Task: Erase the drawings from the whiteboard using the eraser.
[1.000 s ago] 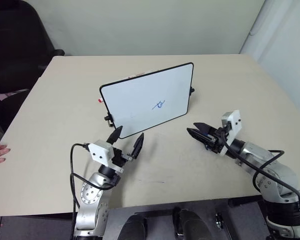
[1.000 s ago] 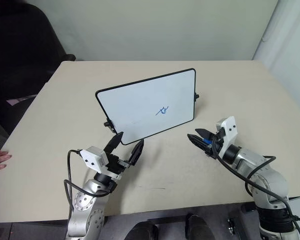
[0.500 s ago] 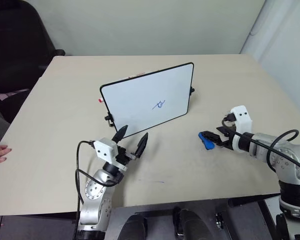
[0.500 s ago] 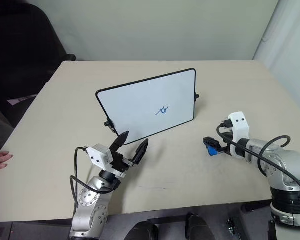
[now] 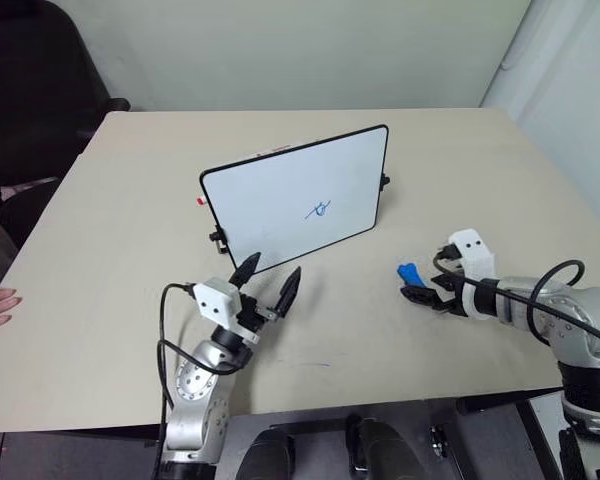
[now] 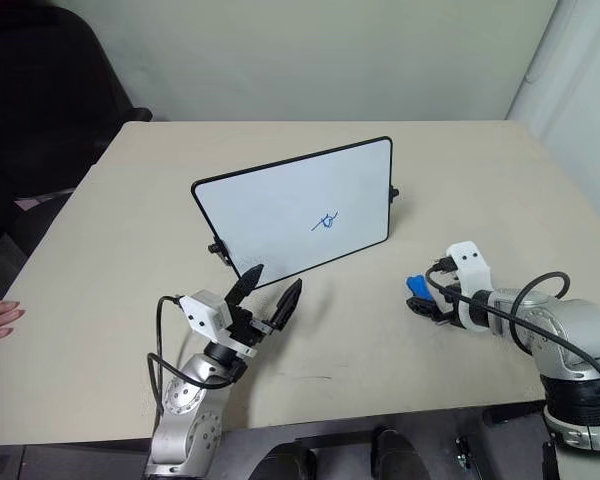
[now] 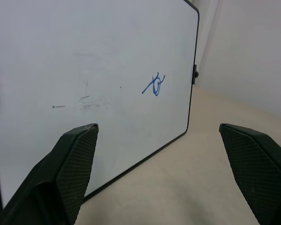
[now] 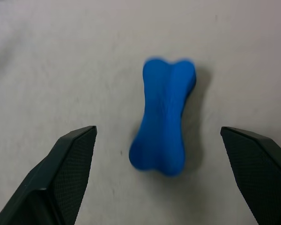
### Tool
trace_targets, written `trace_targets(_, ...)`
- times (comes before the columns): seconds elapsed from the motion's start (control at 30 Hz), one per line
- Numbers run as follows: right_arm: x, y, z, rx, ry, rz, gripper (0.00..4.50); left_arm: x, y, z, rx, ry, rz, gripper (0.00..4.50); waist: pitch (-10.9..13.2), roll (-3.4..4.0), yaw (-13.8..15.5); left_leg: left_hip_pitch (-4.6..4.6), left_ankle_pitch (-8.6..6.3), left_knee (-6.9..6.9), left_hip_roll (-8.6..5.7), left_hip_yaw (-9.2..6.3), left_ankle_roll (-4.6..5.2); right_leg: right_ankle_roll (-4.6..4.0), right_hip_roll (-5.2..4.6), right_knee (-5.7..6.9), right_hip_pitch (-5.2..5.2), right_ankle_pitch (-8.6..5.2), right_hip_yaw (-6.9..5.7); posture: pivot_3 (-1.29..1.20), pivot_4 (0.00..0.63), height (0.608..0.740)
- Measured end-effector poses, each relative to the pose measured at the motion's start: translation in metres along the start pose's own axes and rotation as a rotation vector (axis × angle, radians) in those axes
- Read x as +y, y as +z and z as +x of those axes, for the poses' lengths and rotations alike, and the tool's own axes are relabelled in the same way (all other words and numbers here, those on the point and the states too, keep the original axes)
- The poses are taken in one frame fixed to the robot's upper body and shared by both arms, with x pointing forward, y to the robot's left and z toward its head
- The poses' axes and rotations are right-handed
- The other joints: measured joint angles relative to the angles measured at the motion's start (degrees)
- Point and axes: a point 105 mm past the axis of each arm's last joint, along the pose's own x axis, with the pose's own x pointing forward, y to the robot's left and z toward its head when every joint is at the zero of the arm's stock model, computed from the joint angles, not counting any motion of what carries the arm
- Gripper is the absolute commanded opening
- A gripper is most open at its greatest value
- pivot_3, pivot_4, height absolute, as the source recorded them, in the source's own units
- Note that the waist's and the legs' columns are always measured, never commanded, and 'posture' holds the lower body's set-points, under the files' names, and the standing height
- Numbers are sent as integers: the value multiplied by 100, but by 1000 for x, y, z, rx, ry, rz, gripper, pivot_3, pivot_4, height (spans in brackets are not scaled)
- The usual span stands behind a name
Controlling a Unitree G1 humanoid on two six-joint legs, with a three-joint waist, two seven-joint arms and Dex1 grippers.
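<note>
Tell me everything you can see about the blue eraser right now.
The eraser is a small bright blue block with a pinched waist, like a dog bone, matte and soft-looking. It lies flat on the beige table, to the right of the whiteboard and apart from it. The right gripper is open just beside it, fingers spread to either side, not touching.

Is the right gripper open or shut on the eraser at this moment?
Open. The right gripper jaws stand wide apart, and the eraser lies free on the table between them, untouched.

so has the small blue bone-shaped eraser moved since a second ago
Yes. The small blue bone-shaped eraser left the right gripper and now lies on the table, still right of the whiteboard.
</note>
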Motion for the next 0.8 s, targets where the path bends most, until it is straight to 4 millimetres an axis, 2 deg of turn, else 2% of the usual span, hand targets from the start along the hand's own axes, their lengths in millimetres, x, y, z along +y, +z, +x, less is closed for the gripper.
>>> trace_targets(0.4,-1,-3,4,10,11,-30,4487,1,-6,-6,25,26,-3,4500,0,0,-1,2,3,2,-1,0,0,-3,1,1,2,5,0,0,150,740)
trace_targets(0.5,-1,-4,4,9,11,-32,3922,1,-4,-6,21,24,-2,4500,0,0,-1,2,3,2,0,0,-1,-3,2,1,2,5,0,0,150,740)
trace_targets(0.63,-2,-5,4,13,7,-31,2581,1,-3,-7,17,23,0,4500,0,0,-1,2,3,-1,0,0,-1,-2,3,0,2,4,0,0,150,740)
trace_targets(0.77,-1,-6,5,16,16,-32,2581,1,-4,-8,22,26,-2,4500,0,0,0,2,3,-1,0,0,-2,-1,3,0,2,2,0,0,150,740)
trace_targets(0.8,-1,-6,5,16,17,-32,2432,1,-4,-8,22,26,-2,4500,0,0,0,2,3,0,0,0,-1,-1,3,0,2,2,1,0,150,740)
